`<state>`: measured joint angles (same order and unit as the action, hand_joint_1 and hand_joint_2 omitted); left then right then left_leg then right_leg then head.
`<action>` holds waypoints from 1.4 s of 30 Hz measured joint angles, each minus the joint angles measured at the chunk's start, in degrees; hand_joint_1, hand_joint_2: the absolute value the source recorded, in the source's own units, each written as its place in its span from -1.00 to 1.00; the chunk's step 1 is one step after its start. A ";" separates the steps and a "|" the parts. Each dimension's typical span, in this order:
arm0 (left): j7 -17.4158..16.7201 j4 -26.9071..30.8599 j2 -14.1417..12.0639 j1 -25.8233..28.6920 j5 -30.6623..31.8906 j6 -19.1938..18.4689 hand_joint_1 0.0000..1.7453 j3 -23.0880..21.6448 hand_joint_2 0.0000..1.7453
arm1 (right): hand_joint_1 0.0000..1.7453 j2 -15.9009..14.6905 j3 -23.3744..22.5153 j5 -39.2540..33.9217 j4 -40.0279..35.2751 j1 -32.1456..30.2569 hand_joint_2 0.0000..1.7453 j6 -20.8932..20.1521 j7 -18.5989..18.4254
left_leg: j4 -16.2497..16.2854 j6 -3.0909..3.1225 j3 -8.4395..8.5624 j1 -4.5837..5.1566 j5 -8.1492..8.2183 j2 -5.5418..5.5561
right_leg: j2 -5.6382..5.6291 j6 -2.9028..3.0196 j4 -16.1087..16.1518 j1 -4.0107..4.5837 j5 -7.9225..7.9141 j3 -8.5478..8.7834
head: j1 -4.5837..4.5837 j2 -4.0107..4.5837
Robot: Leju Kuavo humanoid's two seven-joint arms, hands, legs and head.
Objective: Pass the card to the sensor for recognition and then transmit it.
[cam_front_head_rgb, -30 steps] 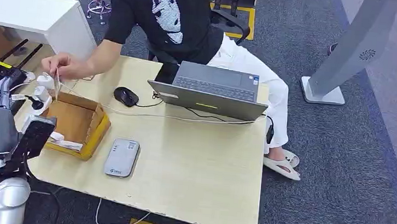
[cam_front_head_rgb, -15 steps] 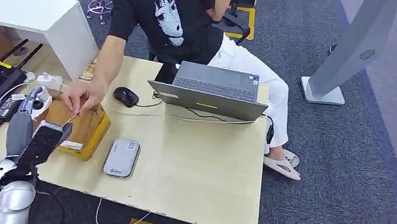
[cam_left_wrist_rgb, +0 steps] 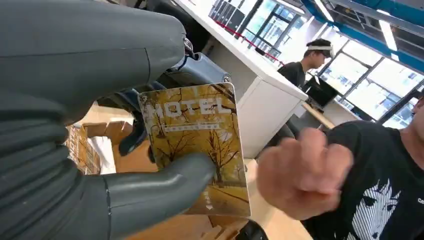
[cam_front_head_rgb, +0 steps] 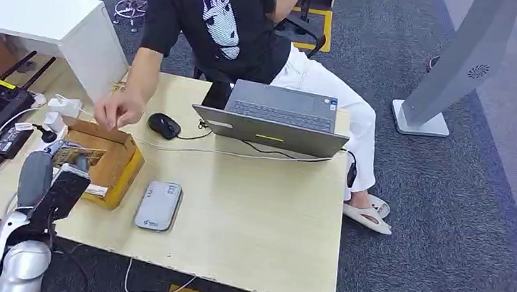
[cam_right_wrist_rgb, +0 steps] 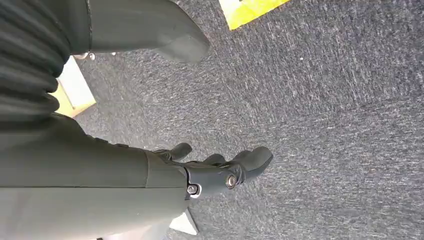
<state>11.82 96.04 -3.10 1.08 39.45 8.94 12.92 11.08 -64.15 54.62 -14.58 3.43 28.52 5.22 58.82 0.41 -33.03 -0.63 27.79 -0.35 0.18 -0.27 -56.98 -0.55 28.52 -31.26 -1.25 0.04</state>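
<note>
Head view: left hand (cam_front_head_rgb: 61,156) grips card (cam_front_head_rgb: 81,156) over wooden table (cam_front_head_rgb: 249,217), apparently carpeted floor (cam_front_head_rgb: 448,229).

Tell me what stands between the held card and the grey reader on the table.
The cardboard box's side wall does. The left hand holds the card above the cardboard box; the reader lies just beyond the box with bare table around it.
</note>
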 joint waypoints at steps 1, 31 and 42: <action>0.00 0.00 0.00 0.01 0.00 0.00 1.00 -0.04 1.00 | -1.00 0.00 0.00 0.02 0.00 0.00 1.00 0.00 0.00 | 0.00 0.00 0.00 0.00 0.00 0.00 | 0.00 0.00 0.00 0.00 0.00 0.00 | 0.00 0.00; -9.26 -8.94 -1.05 0.05 34.40 6.51 1.00 -16.04 1.00 | -1.00 0.04 0.00 2.91 0.33 0.23 1.00 -0.92 -1.20 | 0.00 0.00 0.00 0.00 0.00 0.01 | 0.02 0.00 0.01 0.00 0.00 0.00 | 0.00 0.00; -11.63 -18.91 -0.59 -1.30 36.35 9.31 1.00 -19.32 1.00 | -1.00 0.17 0.00 4.17 0.55 0.23 1.00 -1.11 -1.55 | 0.00 0.00 0.01 0.01 0.00 0.00 | 0.00 0.00 0.01 0.00 0.00 -0.01 | 0.00 0.00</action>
<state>0.20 77.13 -3.69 -0.22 75.80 18.25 -6.40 11.26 -64.15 58.80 -14.03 3.66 27.41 3.67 58.82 0.41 -33.03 -0.62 27.79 -0.35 0.18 -0.27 -56.98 -0.55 28.52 -31.27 -1.25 0.04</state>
